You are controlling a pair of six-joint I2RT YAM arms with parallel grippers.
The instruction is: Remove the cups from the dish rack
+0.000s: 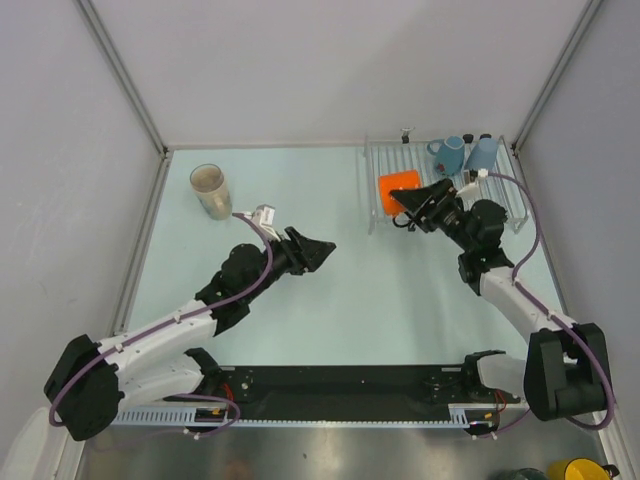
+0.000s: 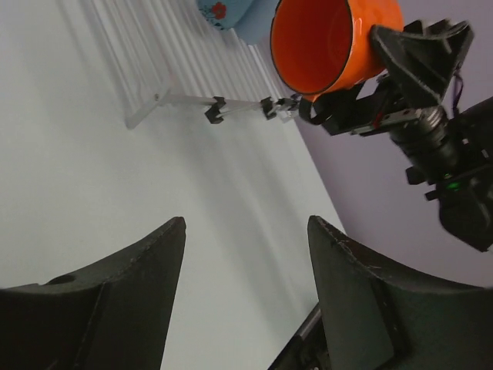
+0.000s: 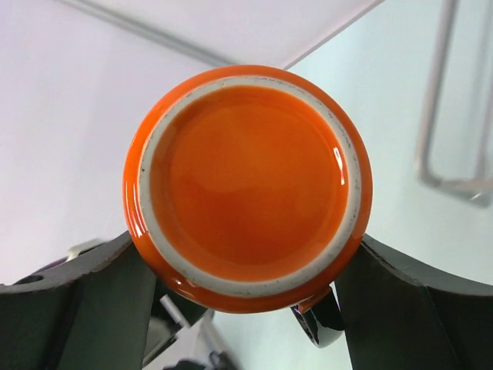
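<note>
Here the right gripper [image 1: 412, 207] is clenched on the glossy orange ceramic mug [image 1: 398, 190], a finger on either side. The mug is tipped on its side over the left end of the see-through rod dish rack [image 1: 385, 160], its mouth toward the left arm. A teal-blue handled mug [image 1: 448, 153] and a light-blue cup [image 1: 481, 153] sit at the rack's far end. The left gripper [image 1: 318, 250] hangs released over the pale table [image 1: 330, 300]. A beige tumbler [image 1: 210, 190] stands upright far left.
</note>
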